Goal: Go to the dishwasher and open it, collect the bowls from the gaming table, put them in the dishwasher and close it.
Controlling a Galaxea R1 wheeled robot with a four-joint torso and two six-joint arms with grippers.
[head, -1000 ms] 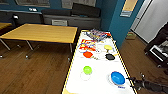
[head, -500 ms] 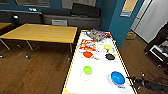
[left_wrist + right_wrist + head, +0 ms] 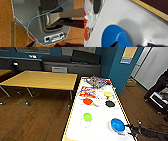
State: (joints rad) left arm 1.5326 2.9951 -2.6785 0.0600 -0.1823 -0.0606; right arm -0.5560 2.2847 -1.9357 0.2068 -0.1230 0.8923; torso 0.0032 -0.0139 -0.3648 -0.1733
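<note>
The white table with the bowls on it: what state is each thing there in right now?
Blue bowl: upright on the white table, near corner, nothing visible inside.
Green bowl: upright, mid-table.
Red bowl: resting further along.
Yellow bowl: resting near the far side edge.
Black bowl: resting just nearer than the yellow one.
Right tool: beside the blue bowl, not holding it; open or shut unclear.
</note>
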